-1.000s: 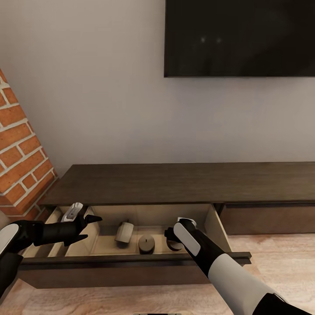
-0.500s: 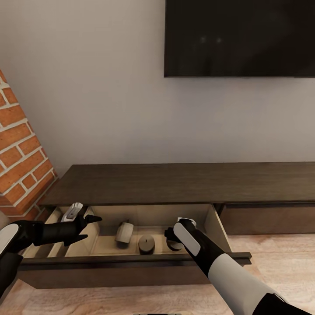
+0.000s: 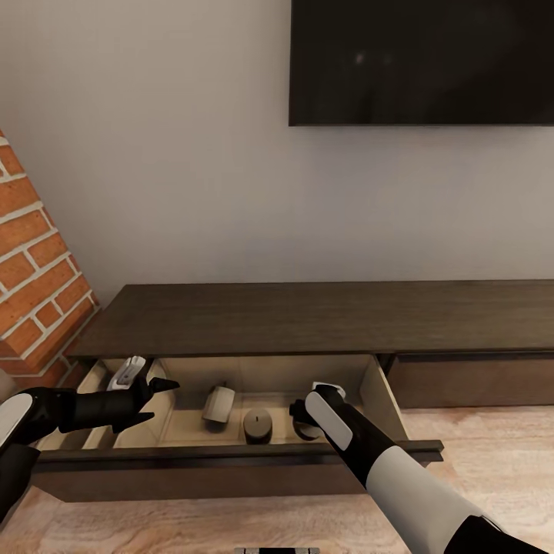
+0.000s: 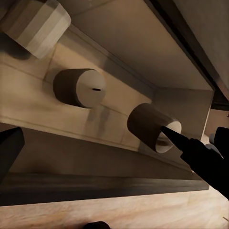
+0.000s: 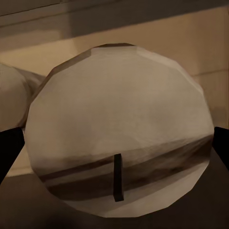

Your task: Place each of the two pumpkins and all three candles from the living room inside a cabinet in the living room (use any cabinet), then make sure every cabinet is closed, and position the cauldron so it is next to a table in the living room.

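Camera tipped slightly since before, candles [image 3: 257, 424] unmoved in cabinet [image 3: 308, 319]

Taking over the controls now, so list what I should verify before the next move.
1. Drawer pulled out for access: ok.
2. Three candles inside it: ok. There is a candle on its side, an upright candle and a third candle.
3. Right tool has let go of the third candle: cannot tell. Its fingers flank the candle closely.
4. Left tool open and empty: ok.
5. Pumpkins stowed: cannot tell.
6. Drawer shut: not ok.
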Tool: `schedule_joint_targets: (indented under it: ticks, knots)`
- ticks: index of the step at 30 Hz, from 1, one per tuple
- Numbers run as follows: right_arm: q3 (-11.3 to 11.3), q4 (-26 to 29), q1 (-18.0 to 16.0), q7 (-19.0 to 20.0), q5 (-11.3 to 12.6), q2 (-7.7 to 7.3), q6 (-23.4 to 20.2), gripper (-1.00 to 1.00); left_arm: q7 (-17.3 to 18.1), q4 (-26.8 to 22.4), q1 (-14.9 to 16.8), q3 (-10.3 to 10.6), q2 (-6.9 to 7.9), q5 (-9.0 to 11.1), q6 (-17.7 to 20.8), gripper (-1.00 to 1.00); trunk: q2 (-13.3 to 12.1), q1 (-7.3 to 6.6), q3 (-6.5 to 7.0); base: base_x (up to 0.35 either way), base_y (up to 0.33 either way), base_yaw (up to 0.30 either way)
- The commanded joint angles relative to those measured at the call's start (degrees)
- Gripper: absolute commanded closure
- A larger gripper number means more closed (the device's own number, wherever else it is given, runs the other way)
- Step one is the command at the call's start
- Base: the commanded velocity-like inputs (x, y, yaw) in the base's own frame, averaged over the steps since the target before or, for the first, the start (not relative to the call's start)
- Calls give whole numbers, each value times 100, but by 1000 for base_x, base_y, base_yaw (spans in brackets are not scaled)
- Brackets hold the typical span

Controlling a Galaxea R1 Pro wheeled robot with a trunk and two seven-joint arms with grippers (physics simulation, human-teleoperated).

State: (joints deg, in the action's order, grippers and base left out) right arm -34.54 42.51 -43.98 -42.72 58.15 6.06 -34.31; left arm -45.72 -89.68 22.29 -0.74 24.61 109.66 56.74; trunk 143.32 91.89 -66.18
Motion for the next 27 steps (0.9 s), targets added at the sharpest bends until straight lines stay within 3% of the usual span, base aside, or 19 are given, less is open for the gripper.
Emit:
schedule_joint_targets:
  ticks: [1, 27]
  knots:
    - [-18, 5, -5, -43, 47, -2, 13, 100, -60, -4, 4, -5, 0, 56, 12, -100, 2, -1, -5, 0, 0, 0]
    - [-17, 42, -5, -43, 38, -7, 63, 100, -60, -5, 4, 2, 0, 56, 12, -100, 2, -1, -5, 7, 0, 0]
